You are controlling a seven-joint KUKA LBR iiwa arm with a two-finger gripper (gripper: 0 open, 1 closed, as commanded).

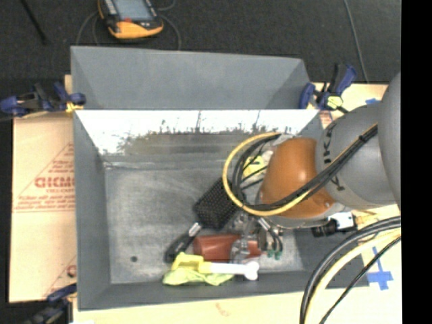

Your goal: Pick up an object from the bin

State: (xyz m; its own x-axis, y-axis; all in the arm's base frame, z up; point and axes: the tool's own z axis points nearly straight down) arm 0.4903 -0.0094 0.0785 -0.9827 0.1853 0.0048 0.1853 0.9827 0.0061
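One red cylinder (214, 246) at front of bin (91, 201) | fingers (256, 243) at its right end | open or shut: cannot tell

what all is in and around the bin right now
bin: 1, grey metal, centre of view
textured block: 1, black, bin floor, right of centre
cylinder-like thing: 1, dark red, near the front wall
slim tool: 1, black, left of the red thing
soft crumpled thing: 1, yellow, at the front wall
spoon-like stick: 1, white, by the yellow thing
handheld device: 1, orange and black, on the dark floor behind the bin
gripper: 1, at the red thing's right end
orange cover: 1, on the wrist
arm: 1, grey, from the right
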